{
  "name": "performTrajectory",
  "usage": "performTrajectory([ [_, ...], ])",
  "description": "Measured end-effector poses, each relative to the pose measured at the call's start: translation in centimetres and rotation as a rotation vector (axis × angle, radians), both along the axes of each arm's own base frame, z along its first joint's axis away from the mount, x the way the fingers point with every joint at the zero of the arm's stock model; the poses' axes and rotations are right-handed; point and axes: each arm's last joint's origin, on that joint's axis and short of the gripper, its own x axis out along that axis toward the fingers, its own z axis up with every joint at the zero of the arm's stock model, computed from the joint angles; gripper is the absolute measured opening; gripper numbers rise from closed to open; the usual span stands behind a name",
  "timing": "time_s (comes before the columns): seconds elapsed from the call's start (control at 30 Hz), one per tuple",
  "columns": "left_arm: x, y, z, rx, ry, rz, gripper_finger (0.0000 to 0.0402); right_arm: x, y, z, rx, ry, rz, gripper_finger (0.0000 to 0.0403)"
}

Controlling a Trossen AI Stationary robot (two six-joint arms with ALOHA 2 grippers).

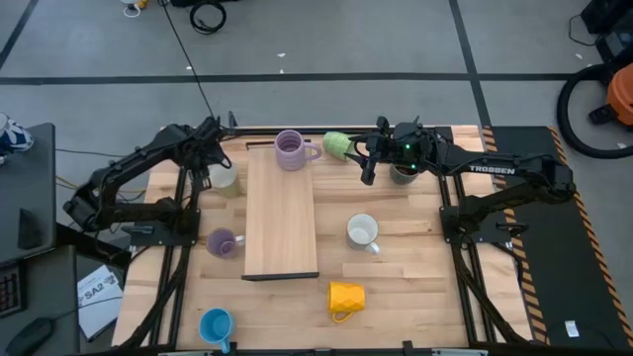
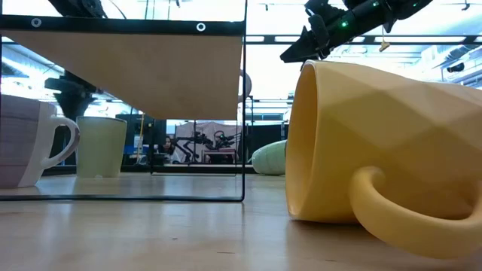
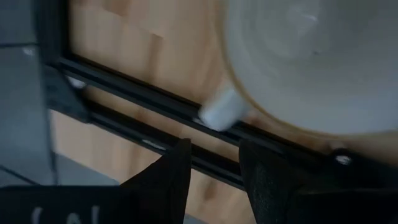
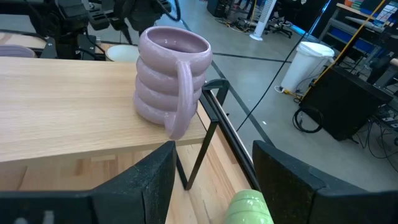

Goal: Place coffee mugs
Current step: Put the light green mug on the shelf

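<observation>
Nearest, a faceted yellow-orange ceramic mug [image 1: 346, 297] lies tipped near the butcher-block tabletop's [image 1: 415, 287] front edge. Beyond, the right arm's casing reads "TROSSEN" [image 1: 492, 170]; its right gripper [image 1: 367, 163] hangs spread and empty beside a toppled light green mug [image 1: 337, 144]. Opposite, the left gripper [image 1: 212, 168] hovers parted beside a pale yellow-green mug [image 1: 222, 175]. Farther off, cables cross grey floor.

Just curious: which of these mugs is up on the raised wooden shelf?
The ribbed lavender mug, upright at the shelf's far end; every other mug sits on the table.
</observation>
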Motion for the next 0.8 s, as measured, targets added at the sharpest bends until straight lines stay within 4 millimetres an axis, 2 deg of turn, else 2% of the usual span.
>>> performTrajectory([
  [0.13,0.24,0.29,0.59,0.028,-0.002,-0.045,0.0142,0.0,0.0,0.0,0.0,0.0,0.0,0.0218],
  [0.53,0.47,0.06,0.49,-0.077,-0.02,-0.296,0.0142,0.0,0.0,0.0,0.0,0.0,0.0,0.0218],
  [0.8,0.6,0.08,0.26,-0.119,-0.031,-0.344,0.0142,0.0,0.0,0.0,0.0,0.0,0.0,0.0218],
])
